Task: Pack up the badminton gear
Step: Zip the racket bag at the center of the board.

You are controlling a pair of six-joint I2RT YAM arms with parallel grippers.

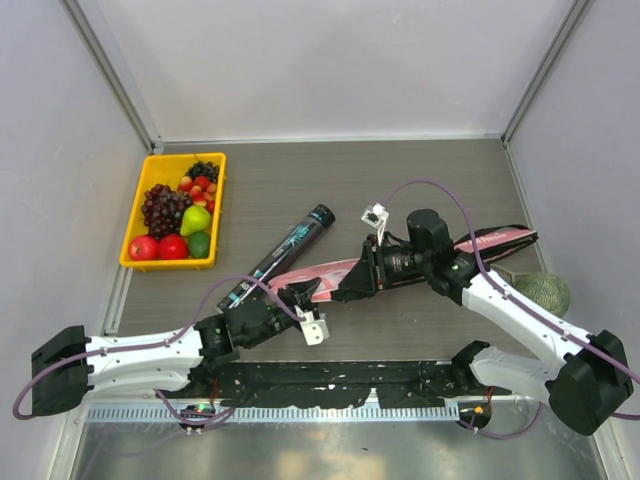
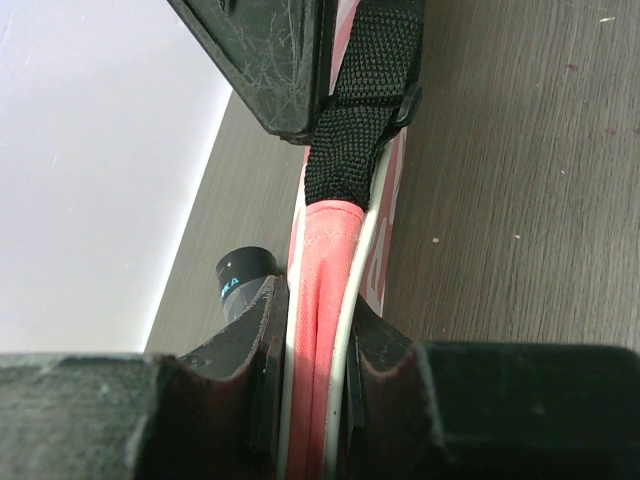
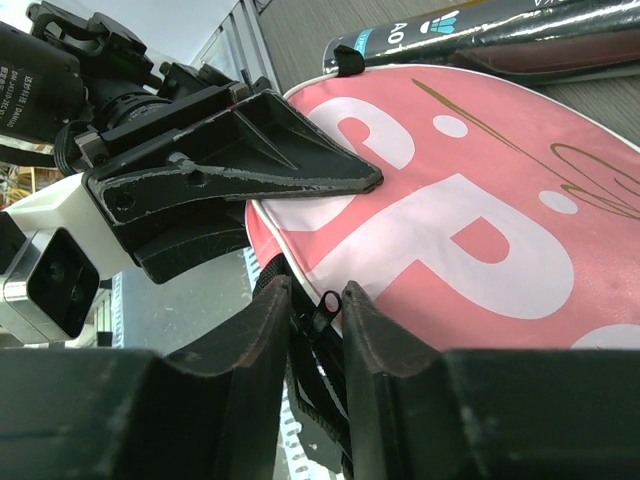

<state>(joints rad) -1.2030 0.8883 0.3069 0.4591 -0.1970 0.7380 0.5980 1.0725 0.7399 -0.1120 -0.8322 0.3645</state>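
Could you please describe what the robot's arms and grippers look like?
White link shells, black joints, a purple cable looping along each arm. The left gripper and right gripper have scuffed black wedge-shaped fingers, with a small white camera block at each wrist.

White links (image 1: 140,355), black joints (image 1: 60,365), looping purple cables (image 1: 430,182) and scratched black gripper fingers (image 3: 250,165).

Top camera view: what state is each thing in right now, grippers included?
pink bag: held up on its edge by the left gripper; zip open or closed, cannot tell.
left gripper: shut on the pink bag's piped edge.
right gripper: closing at the pink bag's zip pull.
tube: on its side, capped.
yellow tray: upright, full of fruit.
green netted ball: resting, untouched.
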